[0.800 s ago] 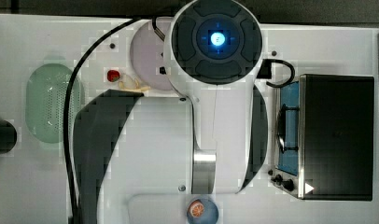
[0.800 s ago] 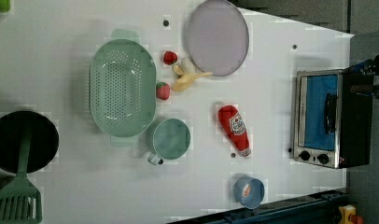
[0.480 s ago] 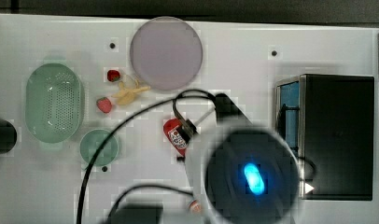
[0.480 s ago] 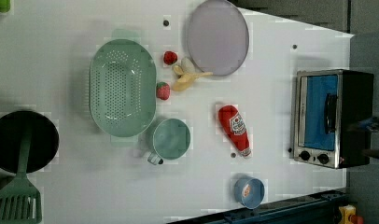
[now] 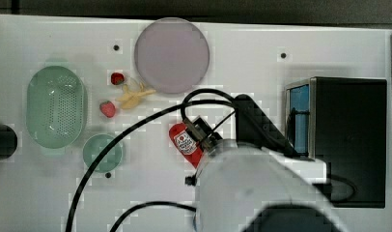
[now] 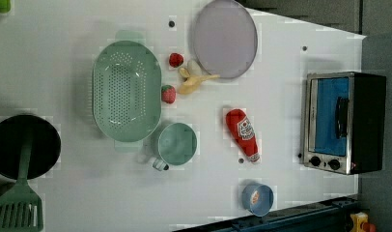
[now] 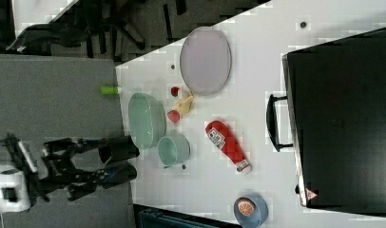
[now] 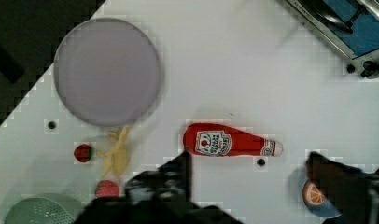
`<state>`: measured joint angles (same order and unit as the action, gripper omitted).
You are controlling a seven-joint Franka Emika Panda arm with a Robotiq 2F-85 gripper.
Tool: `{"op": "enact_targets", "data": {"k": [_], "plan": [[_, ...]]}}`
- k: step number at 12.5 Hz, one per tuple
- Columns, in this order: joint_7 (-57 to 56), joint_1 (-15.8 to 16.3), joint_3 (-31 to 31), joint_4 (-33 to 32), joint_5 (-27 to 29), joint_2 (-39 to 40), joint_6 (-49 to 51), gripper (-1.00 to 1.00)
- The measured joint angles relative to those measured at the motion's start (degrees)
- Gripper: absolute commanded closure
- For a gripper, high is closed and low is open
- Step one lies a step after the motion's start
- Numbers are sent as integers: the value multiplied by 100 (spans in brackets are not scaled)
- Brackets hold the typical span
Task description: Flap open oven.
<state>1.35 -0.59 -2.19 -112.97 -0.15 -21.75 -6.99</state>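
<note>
Oven (image 6: 346, 122) first: we find it at the table's (image 6: 281, 193) edge on the left view's right, door shut. Its glass front and bar handle (image 7: 273, 122) face the ketchup bottle (image 6: 242, 134). The long axis of the box runs along that table edge, top to bottom in the left view, with the knobs (image 6: 324, 162) at the lower end of the front.

Taking the ketchup bottle as our landmark: it lies on its side between the oven and the green cup (image 6: 177, 143), cap end toward the small blue bowl (image 6: 257, 198). The lilac plate (image 6: 225, 37) sits beyond it, the banana (image 6: 194, 82) and two strawberries nearer the green colander (image 6: 126, 91).

We see the gripper (image 8: 246, 184) in the wrist view above the bare table just beside the bottle, fingers (image 8: 166, 179) spread wide, nothing between them.
</note>
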Motion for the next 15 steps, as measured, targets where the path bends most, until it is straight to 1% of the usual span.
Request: {"op": "enact_targets", "data": {"k": [3,4,6,8,11,12,14,15], "plan": [[10,-3,-63,-207,0,232,69,55],[11,-30,-62,-285,-31,276,68,65],[-71,-1,-132,-341,-39,389,28,65],[-688,21,-255,-420,-30,366,-135,65],[-2165,25,-575,-442,-24,309,-385,65],[-2731,-17,-686,-442,-41,339,-461,65],[-3839,-28,-996,-442,-63,509,-638,65],[-4203,-37,-1163,-442,-185,631,-726,65]]}}
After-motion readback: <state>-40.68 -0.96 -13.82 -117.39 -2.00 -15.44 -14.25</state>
